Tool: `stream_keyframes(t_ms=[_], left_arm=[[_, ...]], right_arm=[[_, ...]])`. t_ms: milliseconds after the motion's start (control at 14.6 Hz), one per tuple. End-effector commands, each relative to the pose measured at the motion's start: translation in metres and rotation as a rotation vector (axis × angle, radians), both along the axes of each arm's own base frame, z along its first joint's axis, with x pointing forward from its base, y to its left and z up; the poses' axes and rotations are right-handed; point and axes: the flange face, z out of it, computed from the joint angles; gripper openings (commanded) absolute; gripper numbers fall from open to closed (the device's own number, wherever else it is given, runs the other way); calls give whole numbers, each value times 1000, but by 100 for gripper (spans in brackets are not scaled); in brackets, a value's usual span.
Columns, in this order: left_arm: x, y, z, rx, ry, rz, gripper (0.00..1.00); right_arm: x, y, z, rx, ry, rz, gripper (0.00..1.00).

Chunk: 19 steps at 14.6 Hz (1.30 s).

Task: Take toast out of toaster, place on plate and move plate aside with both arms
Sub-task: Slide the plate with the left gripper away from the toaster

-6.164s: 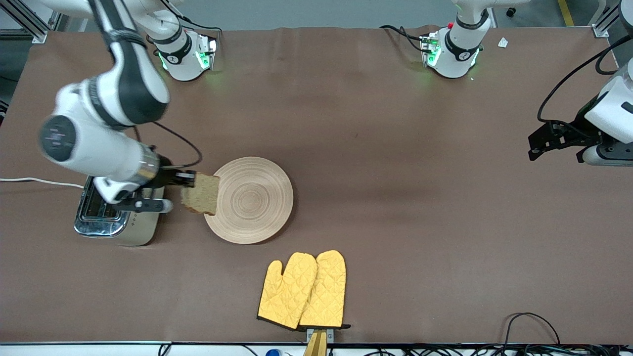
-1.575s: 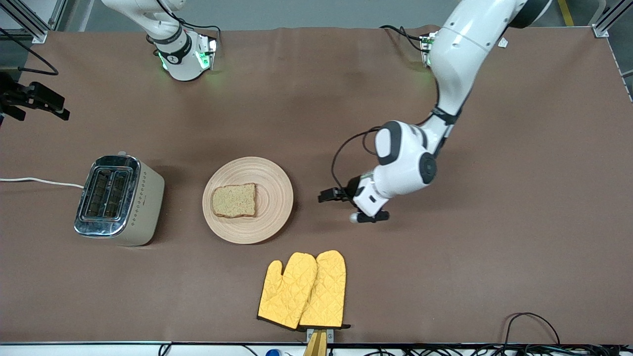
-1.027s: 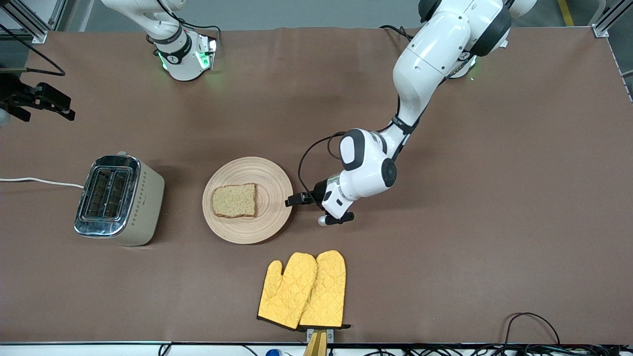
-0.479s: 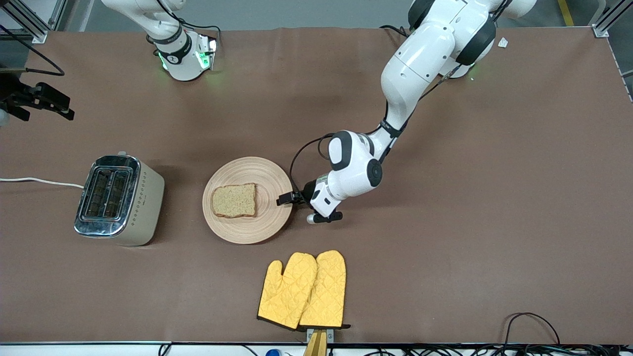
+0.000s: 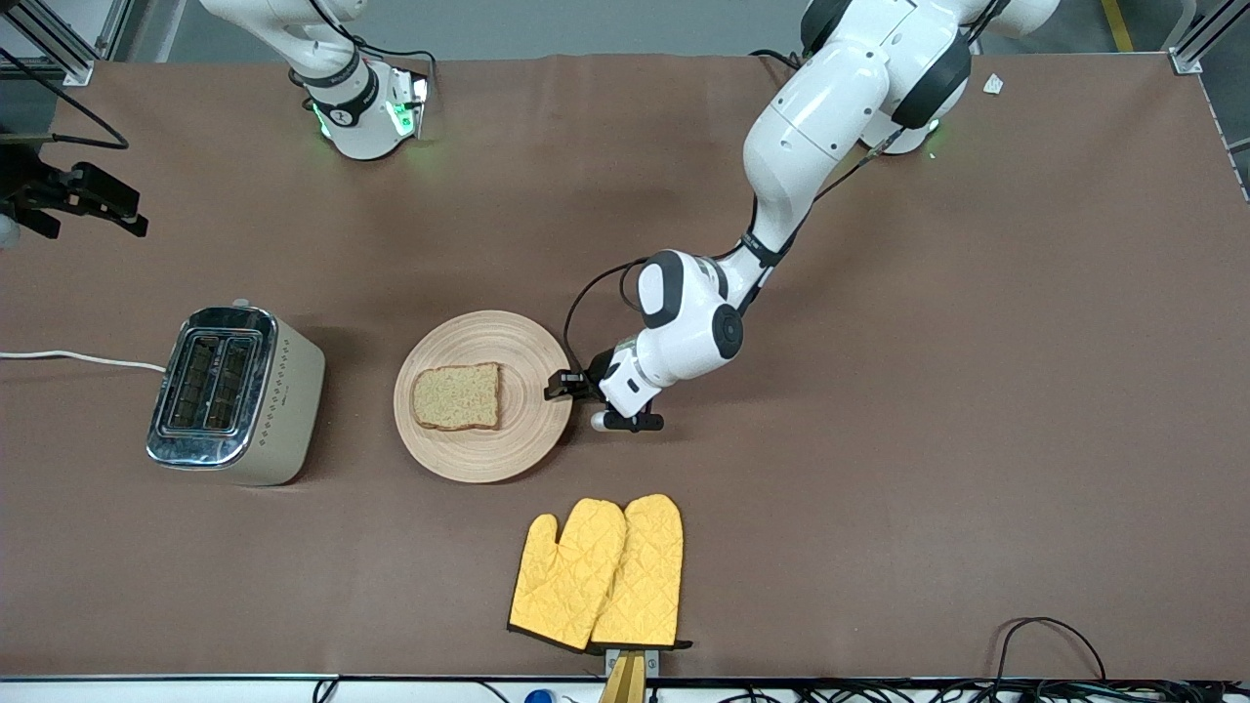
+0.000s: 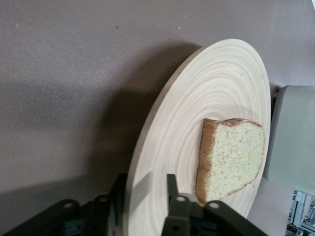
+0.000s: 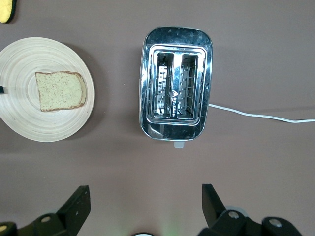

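The round light-wood plate (image 5: 488, 337) lies mid-table, and the toast (image 5: 456, 396) rests flat on it, toward the toaster side. My left gripper (image 5: 559, 386) is at the plate's rim on the left arm's side. In the left wrist view, my left gripper (image 6: 145, 179) has one finger just outside the plate (image 6: 221, 78) and one over it, closing on the rim, with the toast (image 6: 231, 157) just past them. My right gripper (image 5: 117, 210) waits open, high over the table's right-arm end. The right wrist view looks down past my right gripper (image 7: 145, 194) at the toast (image 7: 60, 91) on the plate (image 7: 29, 54).
A chrome two-slot toaster (image 5: 234, 395) stands beside the plate toward the right arm's end, its white cord running off the table; it also shows as the toaster (image 7: 177, 83). Two yellow quilted oven mitts (image 5: 601, 571) lie nearer the front camera than the plate.
My left gripper slid in over the plate's rim and its fingers are closing around it. The plate with the toast shifted slightly toward the toaster. The right arm rose and drew back, and its gripper opened.
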Motion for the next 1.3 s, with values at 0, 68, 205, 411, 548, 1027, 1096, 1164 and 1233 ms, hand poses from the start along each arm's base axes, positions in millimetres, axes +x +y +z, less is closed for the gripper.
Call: stream_keyframes(t_ms=[0,68,205,411,548,1027,1096,1164,1233], left_arm=[[-1,-3,-2,-10,-31,-3,11],[-1,-3,-3,-8,-31,-4,5],[1,0,-3,-6,-49,-18,1],[16,12,22,-21,-68,1,1],[20,32,42,-8,-77,2,1],[45,156,70,-50,-65,-132,1],[49,174,71,-72,-46,-170,1],[55,199,75,-95,-37,-198,1],[61,224,76,-120,-23,-216,1]], right_arm=[[-6,2,5,-16,12,9,100],[-7,7,5,-16,14,18,100],[-6,23,13,-20,-1,21,100],[-8,29,15,-20,8,15,100],[-8,28,16,-20,9,14,100],[-8,36,21,-22,0,29,100],[-8,36,20,-22,3,29,100],[-8,36,20,-22,3,29,100],[-8,36,21,-22,0,29,100]])
